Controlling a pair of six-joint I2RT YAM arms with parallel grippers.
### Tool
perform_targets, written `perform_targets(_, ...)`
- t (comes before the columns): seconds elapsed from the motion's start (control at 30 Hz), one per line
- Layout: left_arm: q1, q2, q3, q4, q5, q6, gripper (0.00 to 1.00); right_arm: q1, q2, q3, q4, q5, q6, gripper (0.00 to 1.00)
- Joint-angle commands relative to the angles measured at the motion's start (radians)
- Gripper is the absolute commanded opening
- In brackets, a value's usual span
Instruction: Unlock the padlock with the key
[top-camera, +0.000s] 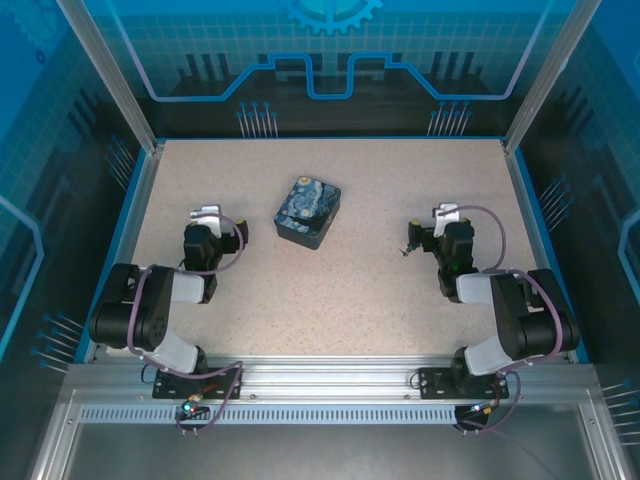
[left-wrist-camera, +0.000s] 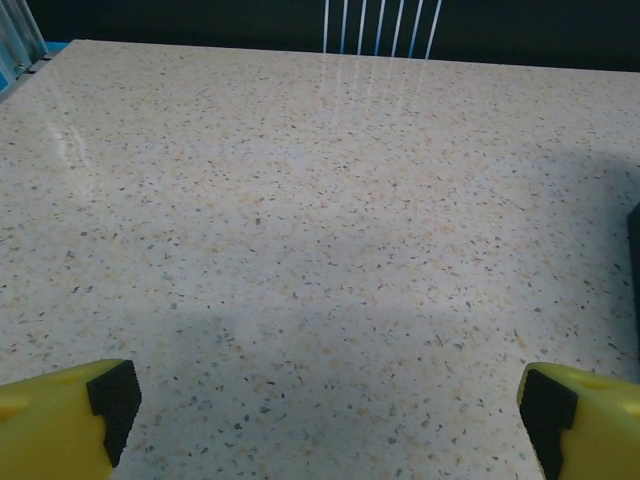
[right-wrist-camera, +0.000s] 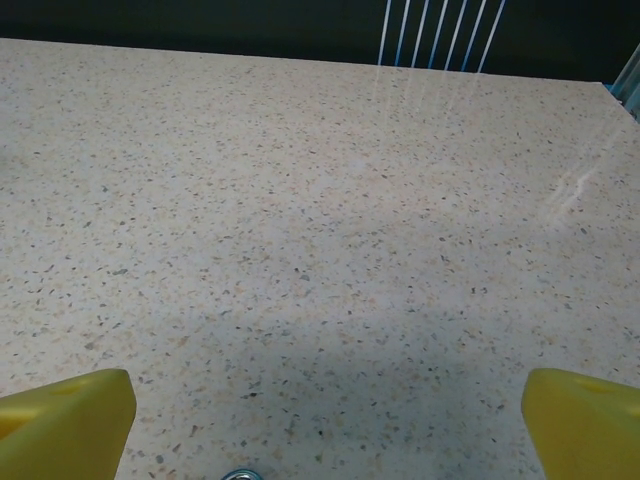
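A tiny dark sliver, the key (top-camera: 408, 244), lies on the speckled table just left of my right gripper (top-camera: 445, 214). The right wrist view has a small round metal edge (right-wrist-camera: 240, 475) at its bottom border, below my open right gripper (right-wrist-camera: 325, 420), whose yellow fingers (right-wrist-camera: 70, 420) stand wide apart over bare table. My left gripper (top-camera: 205, 214) is open too, and its yellow fingers (left-wrist-camera: 65, 415) frame bare table around the left gripper (left-wrist-camera: 330, 410). A blue painted box (top-camera: 307, 212) sits shut between the two arms, and what it holds is hidden.
The speckled table (top-camera: 330, 300) is bounded by a blue rim and dark walls. A dark corner of the box (left-wrist-camera: 634, 260) shows at the right edge of the left wrist view. Both arm bases sit at the near edge.
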Motion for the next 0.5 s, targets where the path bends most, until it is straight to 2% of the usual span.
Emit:
perform_targets(0.0, 0.004, -0.003, 0.015, -0.009, 0.04, -0.016, 0.99, 0.016, 0.01, 0.002, 0.019, 0.071, -0.022, 1.0)
perform_targets(0.1, 0.004, -0.002, 0.017, -0.01, 0.04, -0.016, 0.99, -0.023, 0.004, 0.015, -0.018, -0.017, -0.009, 1.0)
perform_targets(0.47, 0.004, -0.001, 0.018, -0.013, 0.039, -0.017, 0.99, -0.027, 0.005, 0.027, -0.04, -0.071, -0.026, 1.0)
